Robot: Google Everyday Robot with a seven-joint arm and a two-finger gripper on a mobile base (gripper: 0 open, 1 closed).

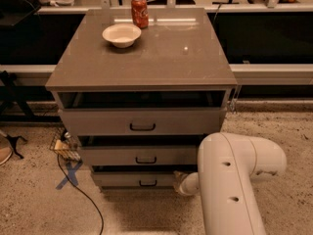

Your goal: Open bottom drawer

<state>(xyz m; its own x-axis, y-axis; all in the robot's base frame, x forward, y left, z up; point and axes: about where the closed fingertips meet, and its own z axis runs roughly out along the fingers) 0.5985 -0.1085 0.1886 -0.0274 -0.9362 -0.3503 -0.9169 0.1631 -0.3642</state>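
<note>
The bottom drawer (132, 180) is the lowest of three grey-taupe drawers in the cabinet, with a small black bar handle (147, 183). It stands slightly pulled out, with a dark gap above its front. My gripper (179, 179) reaches in at the drawer's right end, just right of the handle; most of it is hidden behind my white arm (234, 180).
The middle drawer (142, 155) and top drawer (142, 121) also stand slightly out. A white bowl (121, 35) and a red can (140, 11) sit on the cabinet top (186, 58). A black cable (78, 185) and blue tape cross (68, 175) lie on the floor at left.
</note>
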